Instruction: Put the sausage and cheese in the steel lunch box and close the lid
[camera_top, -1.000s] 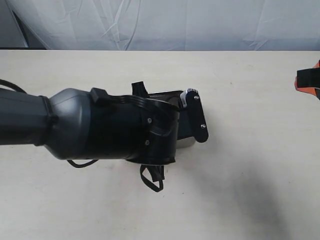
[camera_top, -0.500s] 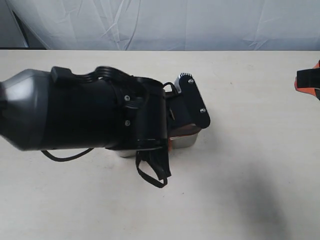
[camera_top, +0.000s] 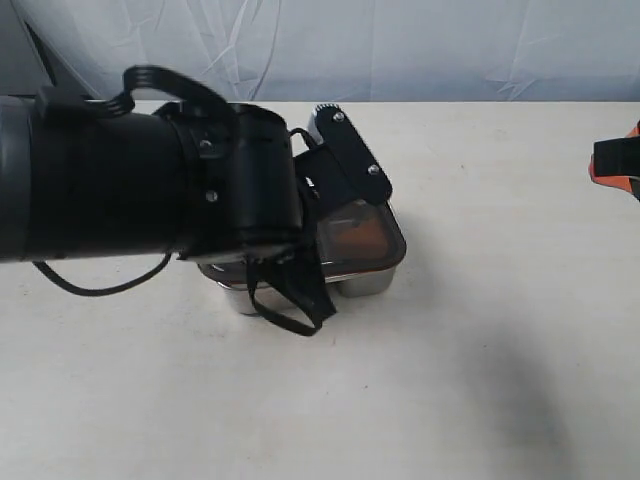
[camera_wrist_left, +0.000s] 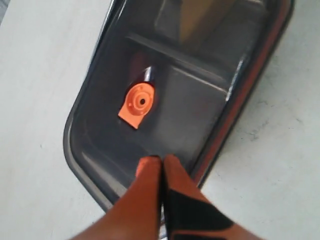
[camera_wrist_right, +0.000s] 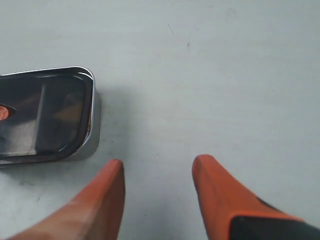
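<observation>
The dark translucent lid (camera_wrist_left: 200, 105) lies on the steel lunch box (camera_top: 372, 281), with its orange valve tab (camera_wrist_left: 138, 102) at centre. My left gripper (camera_wrist_left: 161, 159) is shut with nothing between its orange fingers. Its tips are over the lid near one long rim; I cannot tell whether they touch it. A dim yellowish shape, probably the cheese (camera_wrist_left: 196, 17), shows through the lid in one compartment. The sausage cannot be made out. My right gripper (camera_wrist_right: 157, 167) stands open over bare table, off to the side of the box (camera_wrist_right: 82, 147), and shows at the right edge (camera_top: 615, 166).
The big black left arm (camera_top: 150, 190) hangs over the table's left half and hides part of the box. A loose black cable loop (camera_top: 295, 300) dangles in front of the box. A white cloth (camera_top: 400, 50) backs the pale table (camera_top: 480, 380).
The left arm has swung back and to the left in the exterior view. This uncovered the lidded box's right end. The right gripper has stayed put.
</observation>
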